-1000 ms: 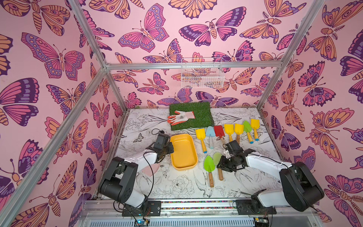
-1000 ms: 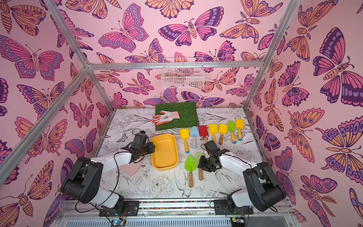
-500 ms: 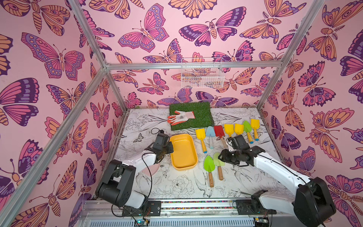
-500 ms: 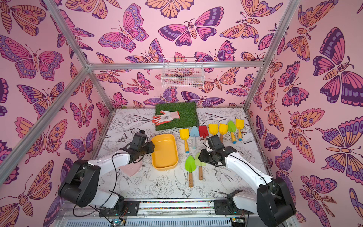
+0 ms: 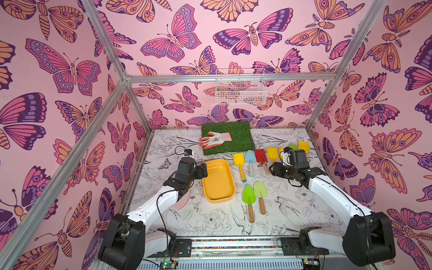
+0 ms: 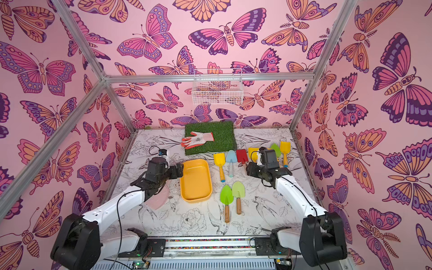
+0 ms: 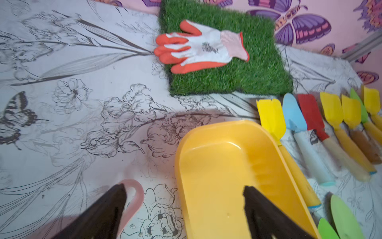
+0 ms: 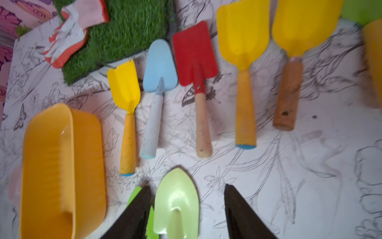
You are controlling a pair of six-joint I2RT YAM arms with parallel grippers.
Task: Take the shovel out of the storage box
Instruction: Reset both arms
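The storage box holds no shovel. Its yellow floor shows bare in both top views and in both wrist views, so I judge the taking-out done, and what matters now is clearance rather than reach. The pale green shovel lies flat on the table outside the box. A darker green shovel lies just beside it, between it and the box's wall. The right gripper is the nearer one, and its fingers stand apart and grasp nothing. From those fingers the pale green shovel lies lower and back toward the arm's own base, apart from them in a top view. In the right wrist view its blade shows in the gap between the two fingers, nearer the finger on the box's side. There its long axis runs in line with that gap, not across it, with the tip ahead and the handle passing back out of sight. That axis is roughly parallel to the box's long side. The left gripper is spread wide and empty, and the box's long wall on that arm's side passes between its fingers. One finger is over the box's inside, the other outside it over a pink object. I cannot tell whether either touches the box. From the left fingers the shovel lies beyond the full width of the box.
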